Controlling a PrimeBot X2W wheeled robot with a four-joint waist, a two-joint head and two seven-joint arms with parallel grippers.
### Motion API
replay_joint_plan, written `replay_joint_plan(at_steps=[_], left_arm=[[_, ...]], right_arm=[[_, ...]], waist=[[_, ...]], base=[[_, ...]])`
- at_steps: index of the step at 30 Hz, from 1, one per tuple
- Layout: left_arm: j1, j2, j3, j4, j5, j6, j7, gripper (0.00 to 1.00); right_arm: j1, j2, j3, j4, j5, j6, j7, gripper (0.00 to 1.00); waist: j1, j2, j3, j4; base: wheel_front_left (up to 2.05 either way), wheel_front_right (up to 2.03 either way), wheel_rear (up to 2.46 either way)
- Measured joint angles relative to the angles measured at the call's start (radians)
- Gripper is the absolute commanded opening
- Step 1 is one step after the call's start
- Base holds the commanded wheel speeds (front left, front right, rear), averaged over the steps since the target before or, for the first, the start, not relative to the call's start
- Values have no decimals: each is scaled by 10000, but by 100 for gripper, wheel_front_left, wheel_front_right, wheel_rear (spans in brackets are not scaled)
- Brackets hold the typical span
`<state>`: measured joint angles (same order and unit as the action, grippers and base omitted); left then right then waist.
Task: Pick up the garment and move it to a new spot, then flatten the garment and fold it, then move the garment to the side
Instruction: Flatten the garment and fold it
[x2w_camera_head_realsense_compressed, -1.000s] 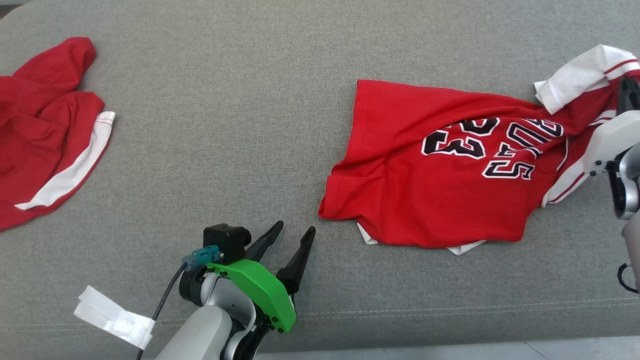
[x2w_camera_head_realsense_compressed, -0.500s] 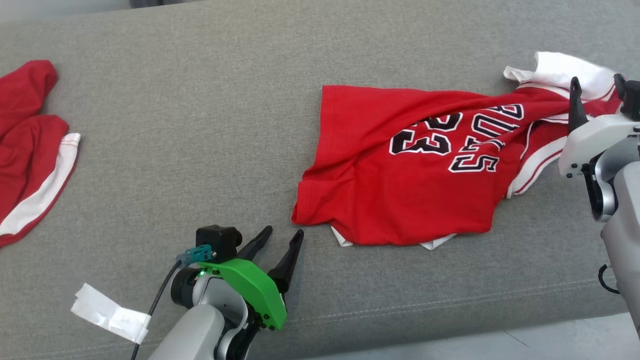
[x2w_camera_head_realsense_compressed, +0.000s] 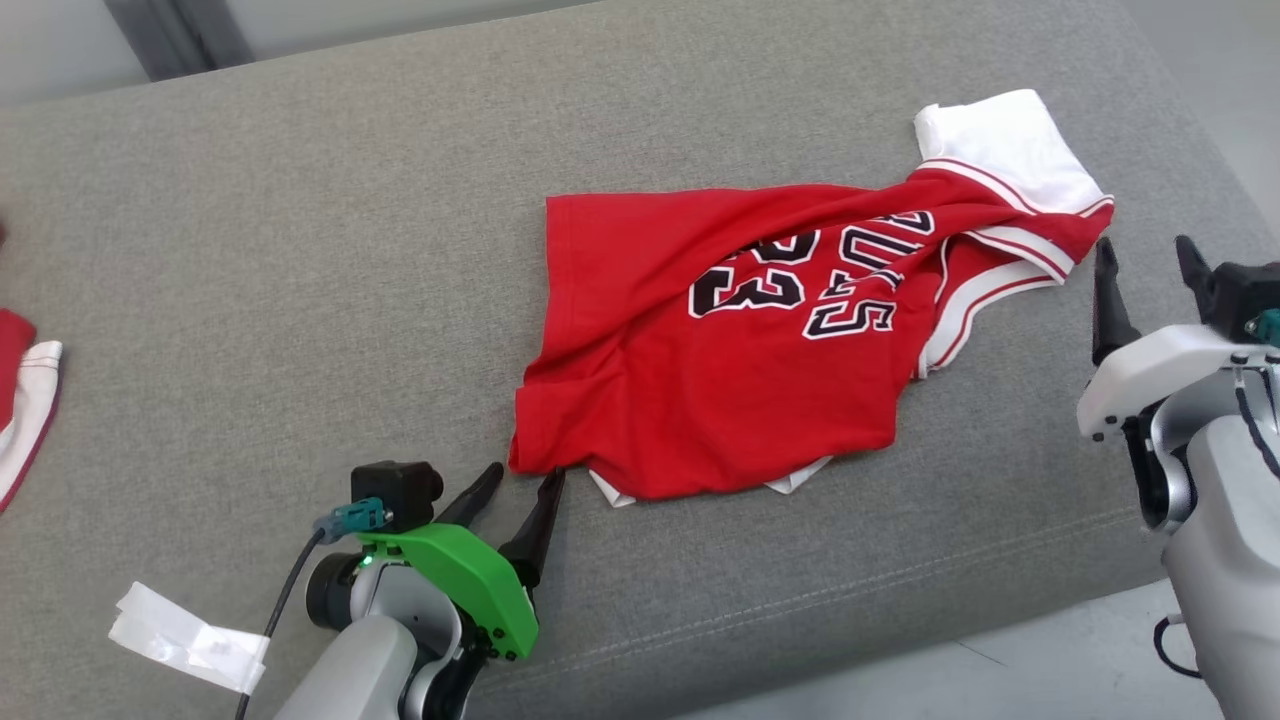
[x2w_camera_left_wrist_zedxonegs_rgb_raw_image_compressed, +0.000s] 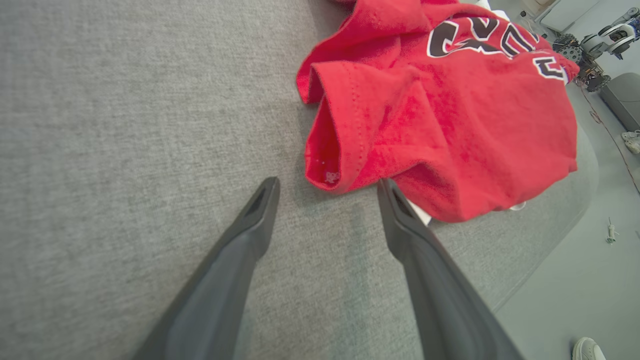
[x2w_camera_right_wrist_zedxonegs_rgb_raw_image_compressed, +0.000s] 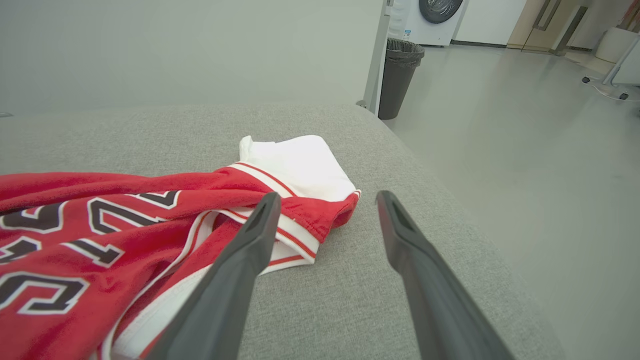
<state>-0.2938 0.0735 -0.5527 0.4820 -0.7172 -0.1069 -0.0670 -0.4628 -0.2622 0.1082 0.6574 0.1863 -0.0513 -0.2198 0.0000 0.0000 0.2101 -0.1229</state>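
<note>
The garment (x2w_camera_head_realsense_compressed: 760, 370) is a red jersey with black-and-white lettering, the number 23 and a white sleeve, lying crumpled on the grey cushion (x2w_camera_head_realsense_compressed: 300, 250). My left gripper (x2w_camera_head_realsense_compressed: 525, 475) is open at its near left corner. In the left wrist view the red hem corner (x2w_camera_left_wrist_zedxonegs_rgb_raw_image_compressed: 330, 170) lies just past the open left gripper (x2w_camera_left_wrist_zedxonegs_rgb_raw_image_compressed: 327, 186), not pinched. My right gripper (x2w_camera_head_realsense_compressed: 1144, 248) stands open just right of the white-trimmed end, holding nothing. In the right wrist view the right gripper (x2w_camera_right_wrist_zedxonegs_rgb_raw_image_compressed: 327, 196) is spread above the cushion, with the garment (x2w_camera_right_wrist_zedxonegs_rgb_raw_image_compressed: 125, 220) and its white sleeve (x2w_camera_right_wrist_zedxonegs_rgb_raw_image_compressed: 295, 165) ahead and to the left.
Another red-and-white garment (x2w_camera_head_realsense_compressed: 25, 400) lies at the cushion's far left edge. A strip of white tape (x2w_camera_head_realsense_compressed: 185, 640) sits at the front left. The cushion's front edge borders pale floor (x2w_camera_head_realsense_compressed: 900, 690). A dark bin (x2w_camera_right_wrist_zedxonegs_rgb_raw_image_compressed: 397, 75) stands beyond the cushion's end.
My right gripper has opened, let go of the garment's white-sleeved end and drawn back; that end now lies flat. The camera has turned, shifting the whole picture leftward.
</note>
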Motion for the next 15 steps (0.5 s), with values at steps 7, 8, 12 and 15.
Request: replay_joint_plan(at_steps=[7,8,12,15], left_arm=[[-67,-13,-31,180,-2,-63,-15,100],[-106,-17,-52,219,-2,-65,-48,100],[-237,-44,-150,276,-6,-73,-46,100],[-246,-48,-194,332,-8,-73,-46,80]], right_arm=[[1304,606,336,-205,192,443,-58,100],[1504,686,443,-194,190,518,-65,100],[2169,913,803,-128,180,750,-86,100],[2365,1267,1231,-144,148,959,-96,100]], waist=[[0,0,-75,-439],[0,0,-78,-482],[0,0,-77,-542],[0,0,-71,-534]], base=[[0,0,0],[0,0,0],[0,0,0],[0,0,0]])
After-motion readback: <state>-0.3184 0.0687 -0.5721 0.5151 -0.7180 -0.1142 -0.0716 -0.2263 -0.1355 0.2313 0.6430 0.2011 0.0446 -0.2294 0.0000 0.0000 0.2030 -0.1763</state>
